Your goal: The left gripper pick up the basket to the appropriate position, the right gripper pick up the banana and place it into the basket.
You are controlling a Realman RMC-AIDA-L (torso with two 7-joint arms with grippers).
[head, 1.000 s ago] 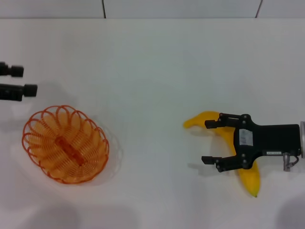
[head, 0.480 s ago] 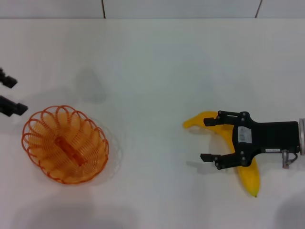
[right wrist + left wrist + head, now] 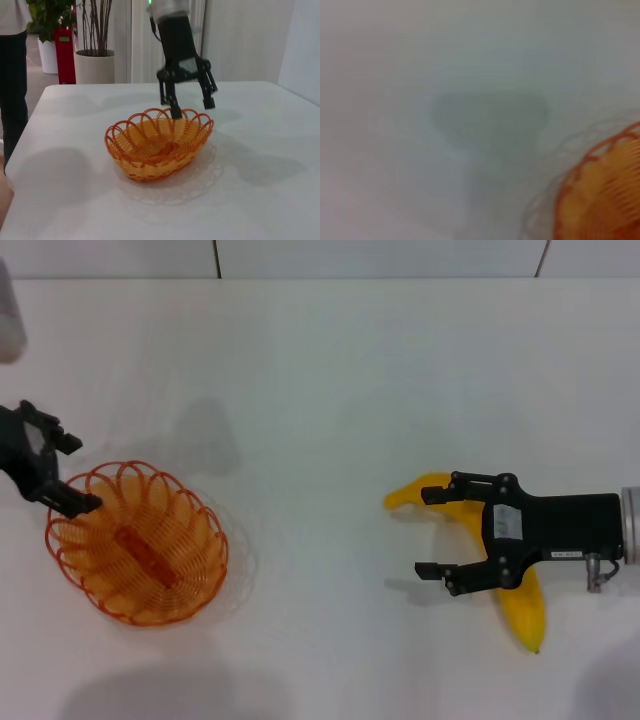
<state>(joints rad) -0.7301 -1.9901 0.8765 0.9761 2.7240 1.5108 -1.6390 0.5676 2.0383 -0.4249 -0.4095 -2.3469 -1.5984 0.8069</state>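
The orange wire basket (image 3: 137,543) rests on the white table at the left; it also shows as the basket (image 3: 160,142) in the right wrist view and as a rim of the basket (image 3: 600,195) in the left wrist view. My left gripper (image 3: 75,473) is open at the basket's far-left rim, with one fingertip (image 3: 85,505) over the rim wire. The right wrist view shows that left gripper (image 3: 192,107) hanging over the far rim. At the right lies the yellow banana (image 3: 522,605). My right gripper (image 3: 428,533) hovers open over its middle, holding nothing.
The white table (image 3: 320,390) stretches between basket and banana. In the right wrist view, potted plants (image 3: 92,60) and a standing person (image 3: 12,75) are beyond the table's far edge.
My left gripper has come in from the left edge, turned, and dropped to the basket's rim. My right gripper has crept slightly left over the banana. Basket and banana have not moved.
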